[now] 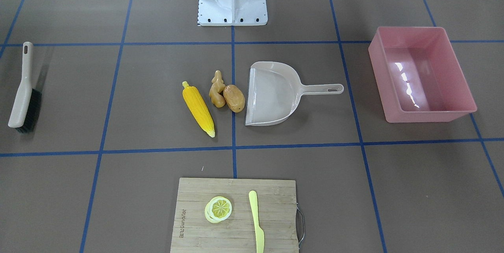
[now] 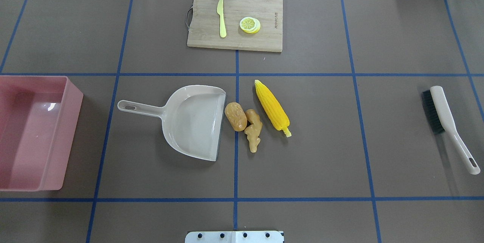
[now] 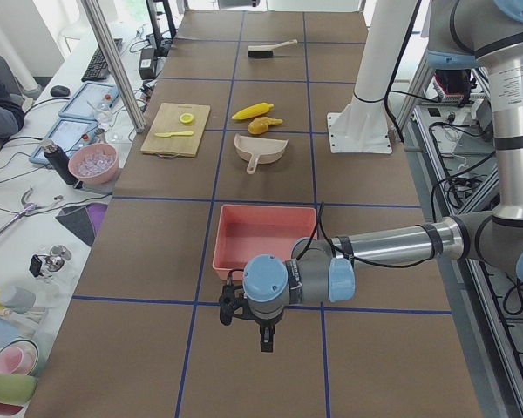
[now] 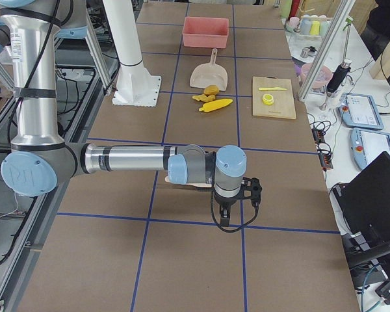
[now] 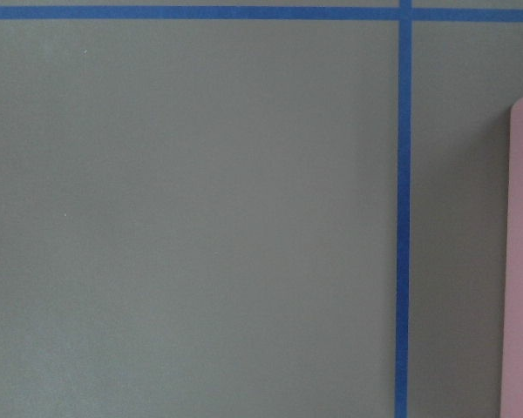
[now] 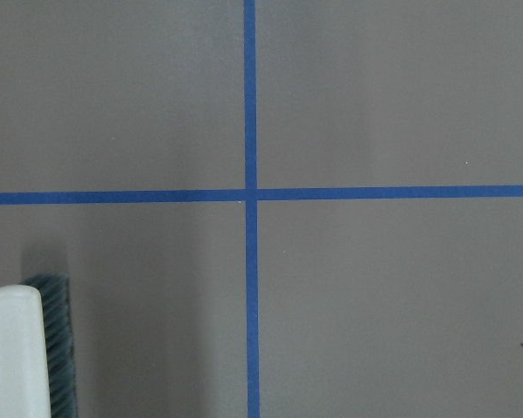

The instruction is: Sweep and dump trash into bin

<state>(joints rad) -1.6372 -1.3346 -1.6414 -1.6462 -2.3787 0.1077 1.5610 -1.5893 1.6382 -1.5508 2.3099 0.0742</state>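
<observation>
The yellow corn cob, the tan ginger root and the brown potato lie together at the table's middle, just off the open mouth of the beige dustpan. The pink bin stands empty at the table's left end. The brush lies at the right end. My left gripper hangs beyond the bin and shows only in the exterior left view. My right gripper hangs over the brush end and shows only in the exterior right view. I cannot tell whether either is open or shut.
A wooden cutting board with a lemon slice and a pale yellow knife lies at the far side. The robot's base stands at the near edge. Blue tape lines cross the brown table.
</observation>
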